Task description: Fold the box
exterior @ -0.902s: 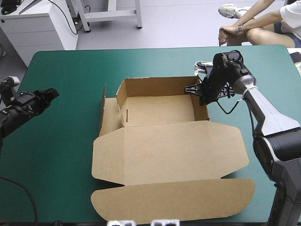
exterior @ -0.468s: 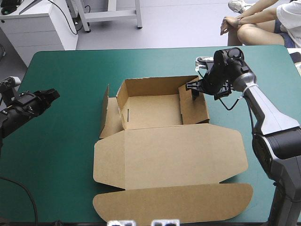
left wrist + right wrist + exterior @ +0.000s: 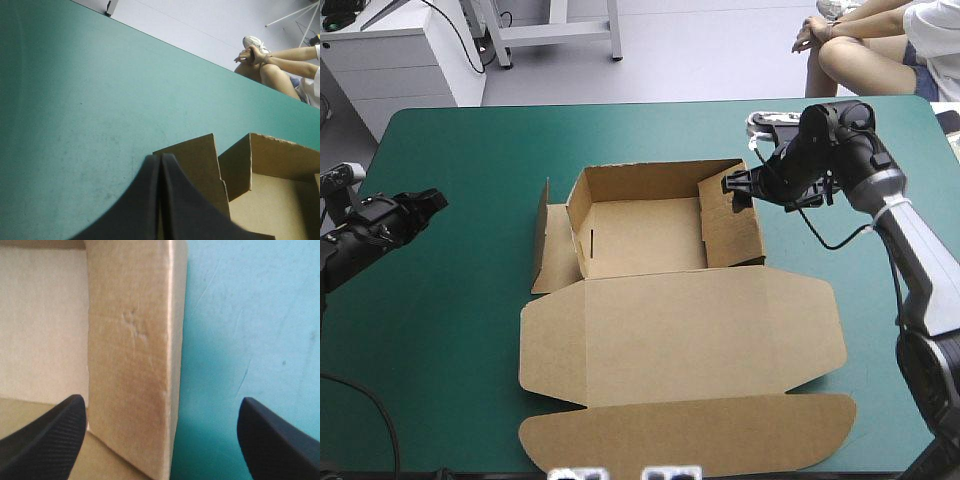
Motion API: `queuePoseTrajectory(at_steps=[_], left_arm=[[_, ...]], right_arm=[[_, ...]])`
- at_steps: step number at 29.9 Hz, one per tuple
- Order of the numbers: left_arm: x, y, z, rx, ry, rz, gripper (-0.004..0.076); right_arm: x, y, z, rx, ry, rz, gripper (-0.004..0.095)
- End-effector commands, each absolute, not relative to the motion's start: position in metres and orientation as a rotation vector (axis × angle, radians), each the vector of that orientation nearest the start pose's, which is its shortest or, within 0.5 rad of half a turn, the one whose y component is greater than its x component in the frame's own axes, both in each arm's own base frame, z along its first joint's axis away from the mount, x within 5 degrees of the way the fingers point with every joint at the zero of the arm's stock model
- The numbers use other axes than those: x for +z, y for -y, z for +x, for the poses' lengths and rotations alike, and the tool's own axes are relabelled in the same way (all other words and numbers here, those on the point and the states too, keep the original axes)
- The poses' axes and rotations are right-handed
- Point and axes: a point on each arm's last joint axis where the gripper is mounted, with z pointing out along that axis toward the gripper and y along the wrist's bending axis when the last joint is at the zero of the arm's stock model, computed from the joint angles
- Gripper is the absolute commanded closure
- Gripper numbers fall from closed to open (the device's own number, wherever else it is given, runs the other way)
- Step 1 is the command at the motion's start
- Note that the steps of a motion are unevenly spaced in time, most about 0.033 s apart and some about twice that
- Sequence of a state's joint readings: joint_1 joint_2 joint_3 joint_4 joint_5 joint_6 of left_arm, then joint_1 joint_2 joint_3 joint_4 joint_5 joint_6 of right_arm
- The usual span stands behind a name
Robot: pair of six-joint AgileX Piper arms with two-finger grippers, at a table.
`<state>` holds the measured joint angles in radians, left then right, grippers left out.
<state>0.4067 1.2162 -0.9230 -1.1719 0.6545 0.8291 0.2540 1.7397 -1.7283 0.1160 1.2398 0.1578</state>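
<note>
The brown box (image 3: 645, 232) stands mid-table as an open tray, its lid (image 3: 680, 335) flat toward the front. Its right wall flap (image 3: 730, 225) leans inward, folded over loosely. My right gripper (image 3: 740, 190) hovers at the top of that wall, open and holding nothing. In the right wrist view the right gripper (image 3: 160, 405) has the wall (image 3: 132, 355) between its spread fingers, apart from both. My left gripper (image 3: 428, 203) is shut and empty over the cover, well left of the box. In the left wrist view the left gripper (image 3: 160, 159) points at the box's raised left flap (image 3: 197, 162).
The lid's rounded front flap (image 3: 690, 435) lies close to the table's front edge. A loose side flap (image 3: 542, 228) stands tilted on the tray's left, facing my left gripper across a stretch of teal-green cover (image 3: 470, 300).
My right gripper has opened and let go of the right wall, then drawn back upward. The wall flap still leans inward. The left arm has stayed still.
</note>
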Motion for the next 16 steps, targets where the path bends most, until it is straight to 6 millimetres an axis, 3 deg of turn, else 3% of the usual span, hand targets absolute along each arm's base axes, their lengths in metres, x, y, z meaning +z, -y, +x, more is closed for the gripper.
queuePoseTrajectory(at_steps=[1, 11, 16], left_arm=[[0.349, -0.051, 0.255, -0.556, -1.928, -0.313, 0.0732], [0.341, -0.052, 0.260, -0.589, -1.960, -0.316, 0.0732], [0.341, -0.052, 0.260, -0.593, -1.961, -0.314, 0.0732]], right_arm=[[0.362, -0.106, 0.335, 0.290, -2.747, -0.163, 0.0140], [0.307, -0.114, 0.356, 0.253, -2.880, -0.171, 0.0140], [0.289, -0.117, 0.366, 0.244, -2.905, -0.207, 0.0172]])
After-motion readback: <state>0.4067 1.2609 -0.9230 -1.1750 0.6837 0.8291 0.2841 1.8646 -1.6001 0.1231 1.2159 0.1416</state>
